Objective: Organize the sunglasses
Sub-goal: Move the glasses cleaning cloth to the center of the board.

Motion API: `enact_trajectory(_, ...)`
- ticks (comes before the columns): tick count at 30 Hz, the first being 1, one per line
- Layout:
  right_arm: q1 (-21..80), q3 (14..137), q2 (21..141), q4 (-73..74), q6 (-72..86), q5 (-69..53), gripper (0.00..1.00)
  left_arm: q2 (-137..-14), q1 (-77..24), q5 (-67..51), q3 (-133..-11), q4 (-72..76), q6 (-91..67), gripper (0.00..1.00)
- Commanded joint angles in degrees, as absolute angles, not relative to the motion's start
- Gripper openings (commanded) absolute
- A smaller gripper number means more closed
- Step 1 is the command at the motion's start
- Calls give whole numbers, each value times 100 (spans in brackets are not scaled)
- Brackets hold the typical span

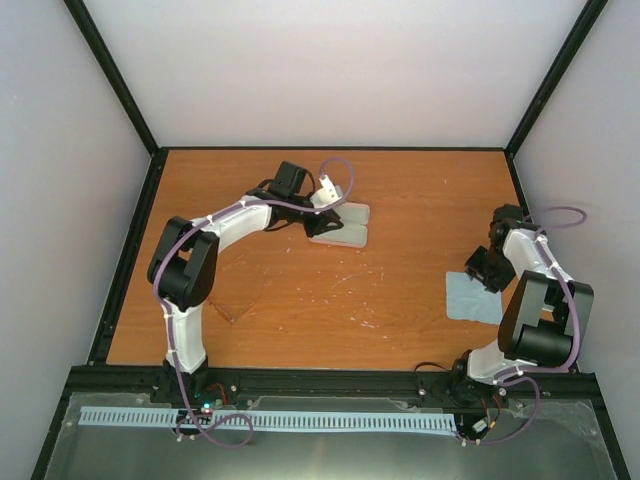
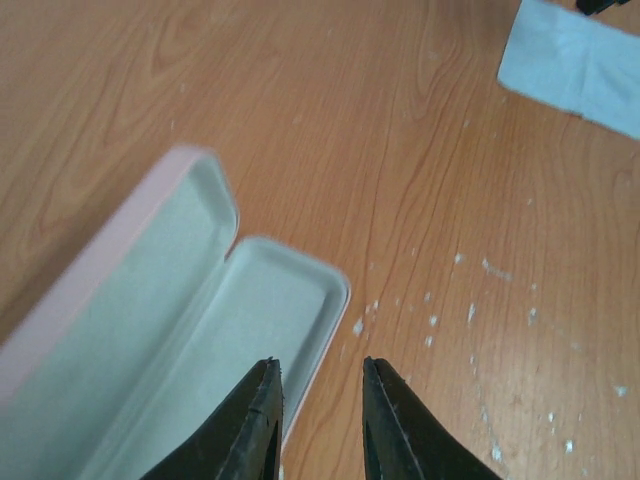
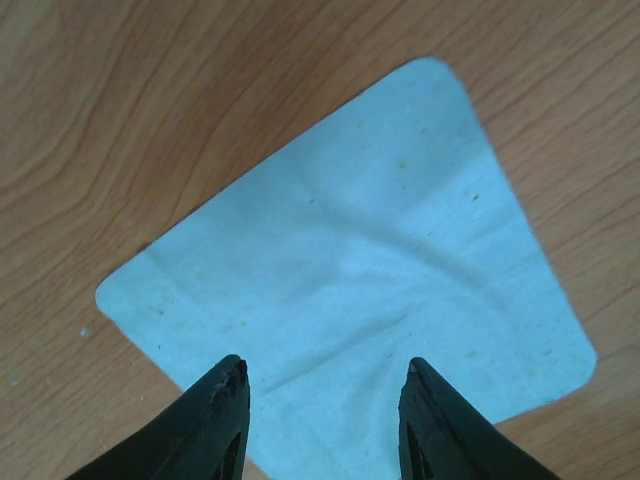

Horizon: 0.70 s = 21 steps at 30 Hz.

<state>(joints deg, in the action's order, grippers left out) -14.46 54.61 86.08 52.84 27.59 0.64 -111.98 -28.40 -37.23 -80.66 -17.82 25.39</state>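
Toward the near left corner of the orange-brown wooden table, flat on the wood and untouched: small sunglasses with thin reddish-brown frame and amber lenses, not yet cased. By the right edge, a light blue square cloth, slightly creased, under the right gripper, partly open, pinching nothing, seemingly poised to take it. Farther back, midway between the side edges, a pale pink oblong case lying open, likely to receive the glasses. Left gripper narrowly parted at its rim, clamping nothing.
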Motion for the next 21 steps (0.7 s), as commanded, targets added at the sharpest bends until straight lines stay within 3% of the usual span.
enact_trajectory(1, -1804, 5754, 8804, 5249, 2403, 288, 40, -11241, -3144, -3887, -8698, -1871, 2449, 25)
enact_trajectory(13, -2263, 6352, 9704, 4886, 1160, 378, 43, -11653, -3248, -3851, -9245, -2052, 2554, 25)
enact_trajectory(21, -2304, 6472, 10087, 4899, 1161, 494, 42, -11900, -3139, -3970, -9528, -2140, 2499, 25)
